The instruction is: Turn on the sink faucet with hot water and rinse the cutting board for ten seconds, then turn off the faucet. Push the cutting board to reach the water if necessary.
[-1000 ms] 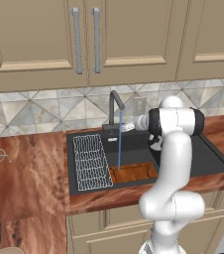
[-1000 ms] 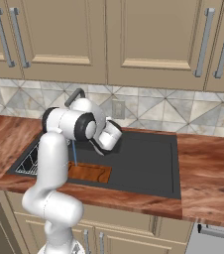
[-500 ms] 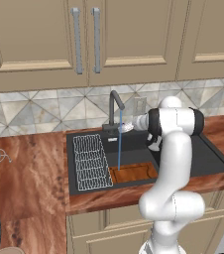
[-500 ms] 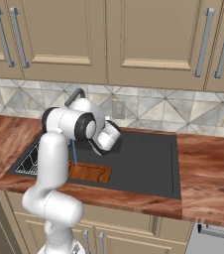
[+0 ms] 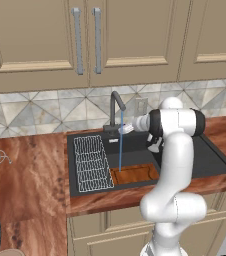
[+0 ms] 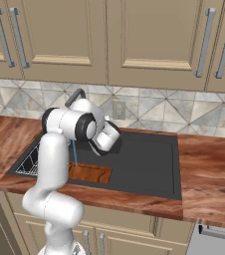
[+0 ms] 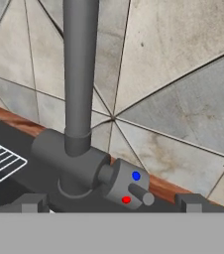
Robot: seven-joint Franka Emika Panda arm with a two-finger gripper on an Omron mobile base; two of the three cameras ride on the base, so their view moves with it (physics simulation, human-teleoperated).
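A: Hand view first. Saw what, closest in?

B: Found the gripper (image 7: 111,203) released, fingertips spread wide to either side of the small base lever (image 7: 129,187), clasping nothing. Could not tell about contact with the lever itself. Noted a red and a blue dot on the lever's face, with the stub aimed toward the camera and slightly right.

A: Spotted any change over the last second?

B: A small one. Checked against the earlier pictures and found the hand a little farther left, toward the lever, board and stream as before. Read that as the rinse under way, with the hand by the lever, ready for shut-off at the end of the ten seconds. Could not confirm hot from the pictures alone.

A: And the cutting board (image 5: 135,175)?

B: Lay flat on the floor of the sink (image 5: 205,160), against the front wall, just right of the white wire rack (image 5: 91,162). Ran lengthwise left to right in the left base view, parallel to the front edge of the countertop (image 5: 30,175), short ends facing the rack and the open basin. Caught the water (image 5: 120,145) near the left end, so probably needed no push.

A: Farther back?

B: Followed the stream up to the sink faucet (image 5: 116,102), neck rising straight, then bent forward over the basin. Beyond that, saw the tiled backsplash (image 7: 183,74), then the cabinet doors (image 5: 85,40) above.
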